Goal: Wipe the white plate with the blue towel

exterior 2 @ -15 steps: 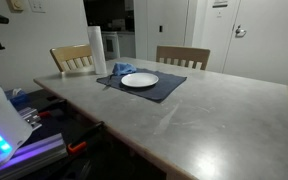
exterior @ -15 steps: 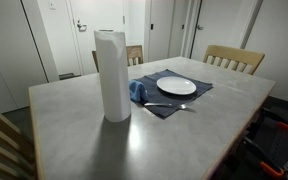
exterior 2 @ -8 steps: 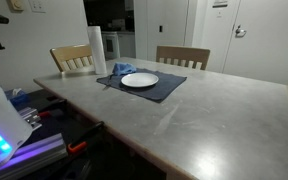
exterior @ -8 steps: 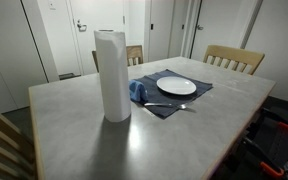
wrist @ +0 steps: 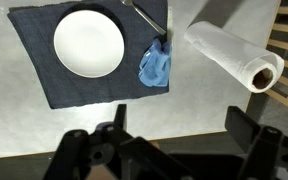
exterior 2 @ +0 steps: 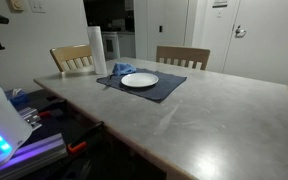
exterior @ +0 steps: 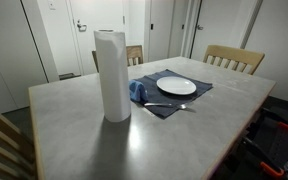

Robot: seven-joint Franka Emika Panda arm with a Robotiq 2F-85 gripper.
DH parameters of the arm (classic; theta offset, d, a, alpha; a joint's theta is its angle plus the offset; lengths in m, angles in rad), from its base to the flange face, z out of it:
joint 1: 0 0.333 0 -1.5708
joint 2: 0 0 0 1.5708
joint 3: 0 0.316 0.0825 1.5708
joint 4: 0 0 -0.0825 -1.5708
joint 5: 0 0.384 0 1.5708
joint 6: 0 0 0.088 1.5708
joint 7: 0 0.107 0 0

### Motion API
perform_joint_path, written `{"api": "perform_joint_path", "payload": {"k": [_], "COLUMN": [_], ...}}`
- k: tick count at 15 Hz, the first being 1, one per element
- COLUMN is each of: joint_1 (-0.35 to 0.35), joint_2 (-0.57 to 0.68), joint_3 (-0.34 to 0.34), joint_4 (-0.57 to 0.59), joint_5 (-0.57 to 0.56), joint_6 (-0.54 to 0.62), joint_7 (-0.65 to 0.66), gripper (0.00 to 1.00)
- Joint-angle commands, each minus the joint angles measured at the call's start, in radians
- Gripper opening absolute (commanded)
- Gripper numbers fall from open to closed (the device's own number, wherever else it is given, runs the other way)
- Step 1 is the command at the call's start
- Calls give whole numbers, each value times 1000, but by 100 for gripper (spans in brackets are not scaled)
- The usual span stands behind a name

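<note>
A white plate lies on a dark placemat on the grey table. It shows in both exterior views and in the wrist view. A crumpled blue towel lies at the placemat's edge beside the plate, also in the exterior view and the wrist view. My gripper is open and empty, high above the table near its edge, well apart from plate and towel. It does not show in the exterior views.
A tall paper towel roll stands beside the towel, seen too in the wrist view. A fork lies on the placemat. Wooden chairs stand round the table. Equipment stands at the table's near end.
</note>
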Motion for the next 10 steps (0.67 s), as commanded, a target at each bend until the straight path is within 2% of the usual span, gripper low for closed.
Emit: {"api": "perform_joint_path", "payload": {"k": [1, 10], "joint_1": [13, 23], "joint_2": [45, 195], "joint_3": [-52, -76], "joint_4": [-29, -40], "joint_5": [74, 205], "joint_6": [94, 201], "joint_7": [-106, -242], "gripper": [100, 100]}}
